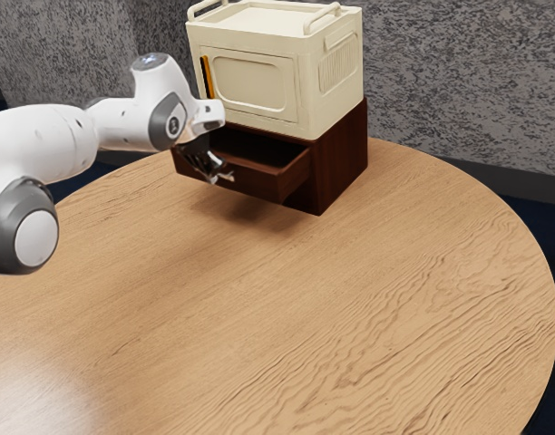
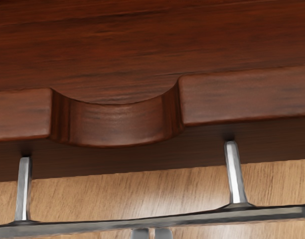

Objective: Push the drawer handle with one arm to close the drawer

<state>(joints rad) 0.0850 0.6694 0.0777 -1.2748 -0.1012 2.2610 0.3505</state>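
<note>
Standing open is the dark wooden drawer (image 1: 259, 184), near 12 o'clock of the round table (image 1: 350, 299) in the exterior view, and it sticks out from its cabinet (image 1: 344, 163) toward 8 o'clock. The black gripper (image 1: 216, 170) is at about 11 o'clock of the table, in front of the drawer. Its two fingertips (image 2: 139, 234) are closed almost together, just beside the metal handle (image 2: 192, 218) (nothing is gripped). On the cabinet sits a cream-coloured box (image 1: 250, 83).
</note>
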